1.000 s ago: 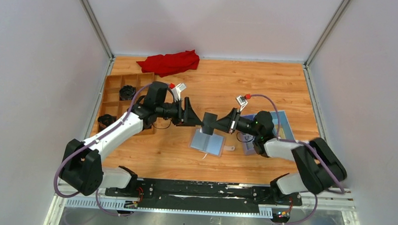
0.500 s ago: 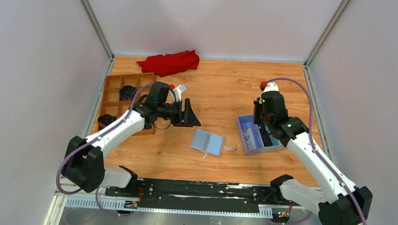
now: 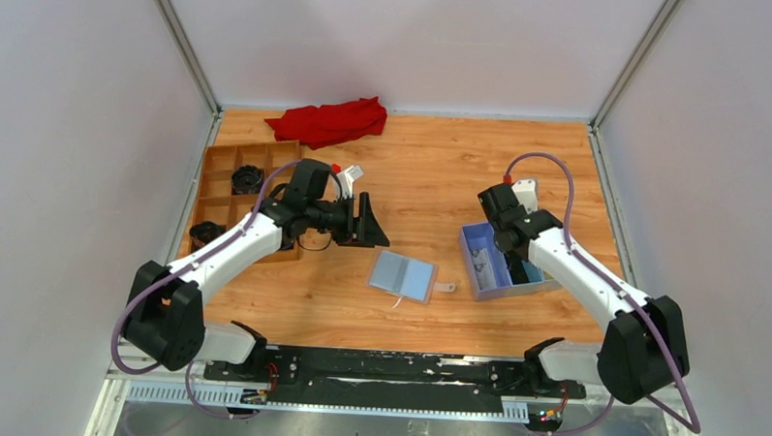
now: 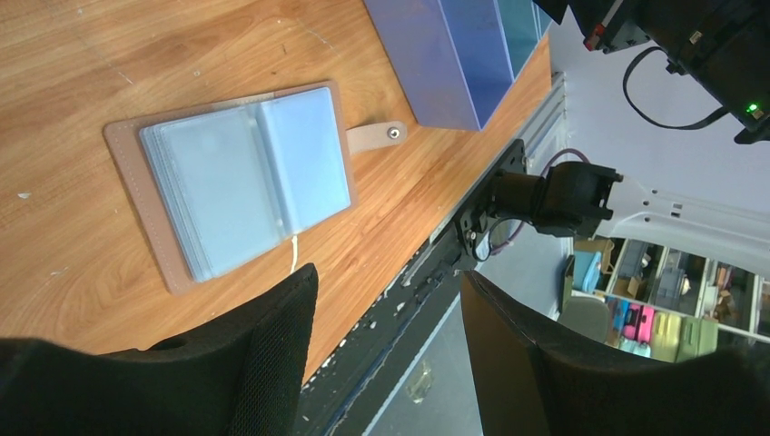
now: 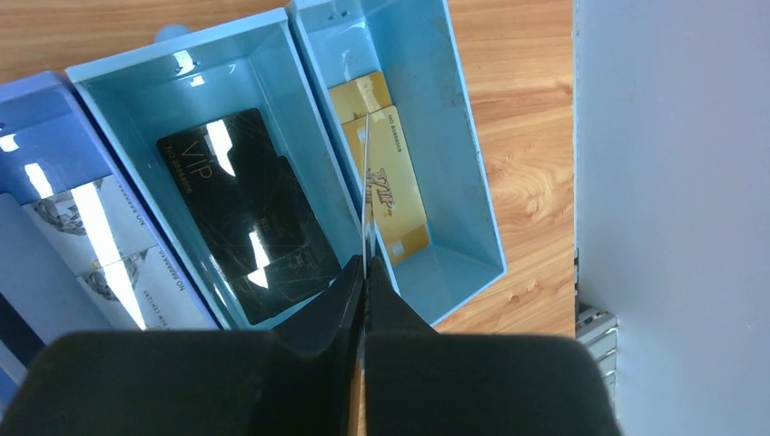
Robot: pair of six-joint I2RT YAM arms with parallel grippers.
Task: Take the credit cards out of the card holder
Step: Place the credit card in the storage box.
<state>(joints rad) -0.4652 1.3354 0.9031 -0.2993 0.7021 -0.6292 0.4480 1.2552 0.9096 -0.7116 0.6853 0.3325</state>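
The card holder (image 3: 402,275) lies open on the wood, its pale blue sleeves (image 4: 236,177) up and its snap strap (image 4: 377,136) pointing toward the blue box (image 3: 481,243). My left gripper (image 3: 370,222) hovers up-left of the holder, open and empty (image 4: 386,282). My right gripper (image 3: 510,244) is over the blue box, shut (image 5: 365,263) on a thin card (image 5: 364,182) seen edge-on above the divider between two compartments. In the box lie black credit cards (image 5: 241,213), gold cards (image 5: 392,182) and white cards (image 5: 100,245).
A brown compartment tray (image 3: 230,188) with black parts (image 3: 245,179) stands at the left. A red cloth (image 3: 329,119) lies at the back edge. Grey walls close in three sides, and the arm bases' rail (image 3: 387,368) runs along the near edge.
My right arm swung from the middle of the table, where both grippers met at a dark card, to above the blue box. The left gripper stayed open and nearly still.
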